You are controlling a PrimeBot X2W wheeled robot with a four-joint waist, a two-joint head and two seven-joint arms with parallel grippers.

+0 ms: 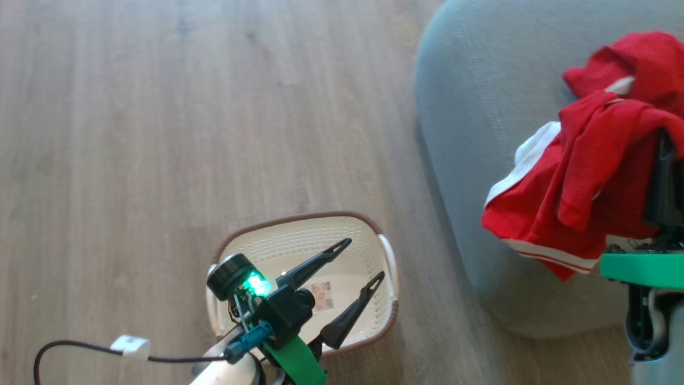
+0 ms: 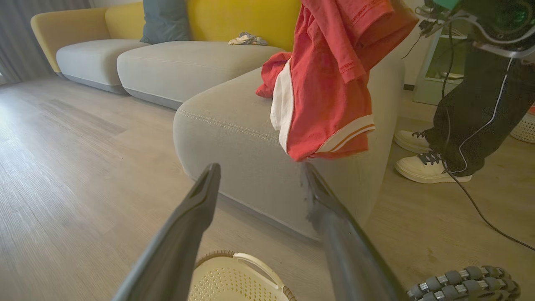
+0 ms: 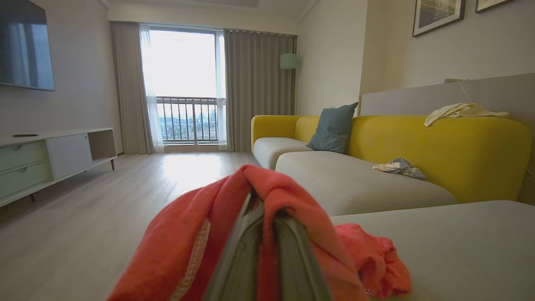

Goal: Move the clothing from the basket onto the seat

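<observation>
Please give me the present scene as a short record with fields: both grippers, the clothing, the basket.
left gripper: open, above the basket
right gripper: shut on the held garment
held garment: red, hanging over the seat
second garment: red, lying on the seat
basket: on the floor, inside label showing

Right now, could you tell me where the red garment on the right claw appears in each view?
Head view: red garment, right edge, over the grey seat.
Left wrist view: top centre, hanging before the seat's corner.
Right wrist view: bottom centre, draped over the right claw.
Shared landmark: the grey seat.
</observation>
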